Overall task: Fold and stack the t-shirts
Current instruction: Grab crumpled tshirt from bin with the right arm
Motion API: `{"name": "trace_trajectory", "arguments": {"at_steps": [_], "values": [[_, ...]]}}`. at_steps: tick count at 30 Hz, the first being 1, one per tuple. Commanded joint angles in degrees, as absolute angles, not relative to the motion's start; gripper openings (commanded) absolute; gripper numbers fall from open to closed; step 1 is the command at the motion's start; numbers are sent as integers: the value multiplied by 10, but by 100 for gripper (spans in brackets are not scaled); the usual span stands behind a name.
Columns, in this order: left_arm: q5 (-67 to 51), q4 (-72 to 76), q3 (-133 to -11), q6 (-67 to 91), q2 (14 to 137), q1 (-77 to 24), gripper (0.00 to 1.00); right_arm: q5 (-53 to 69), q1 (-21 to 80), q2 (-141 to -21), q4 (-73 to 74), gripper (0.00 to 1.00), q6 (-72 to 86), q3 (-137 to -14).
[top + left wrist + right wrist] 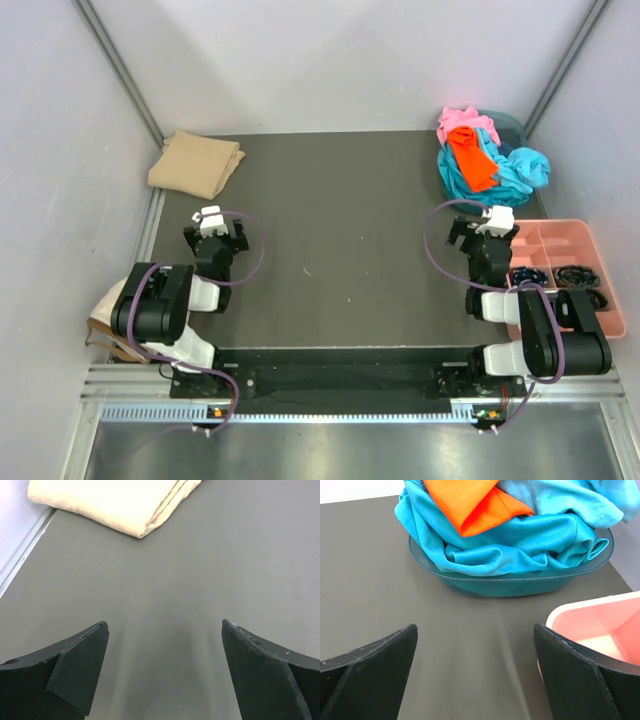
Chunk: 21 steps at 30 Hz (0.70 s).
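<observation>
My 2 jaws, L & R: wide open, empty. Folded tan t-shirt (195,163) far left on worktop (340,220); orange t-shirt (470,158), teal t-shirts (515,175), pink t-shirt (465,122) heaped in bin (510,582) far right.

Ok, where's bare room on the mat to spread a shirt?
Widest bare patch: the middle of the mat, between the left gripper and right gripper, back to the far edge. Also free: ahead of the left gripper, short of the tan shirt. Crowded: far right corner, with the bin heaped with shirts, and the right edge, taken by the tray.
</observation>
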<state>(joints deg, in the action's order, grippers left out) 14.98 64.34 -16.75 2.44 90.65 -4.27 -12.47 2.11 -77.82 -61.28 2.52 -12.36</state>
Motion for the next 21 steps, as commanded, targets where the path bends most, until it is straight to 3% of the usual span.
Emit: {"name": "trace_trajectory", "arguments": {"at_steps": [1, 17, 21], "values": [[147, 666, -170, 27, 910, -44, 99, -119, 23, -780, -634, 99, 21, -113], [131, 661, -173, 31, 910, -36, 99, -119, 23, -780, -632, 99, 22, -113], [248, 630, -173, 61, 870, -38, 99, -121, 22, -780, -631, 99, 19, -113]]}}
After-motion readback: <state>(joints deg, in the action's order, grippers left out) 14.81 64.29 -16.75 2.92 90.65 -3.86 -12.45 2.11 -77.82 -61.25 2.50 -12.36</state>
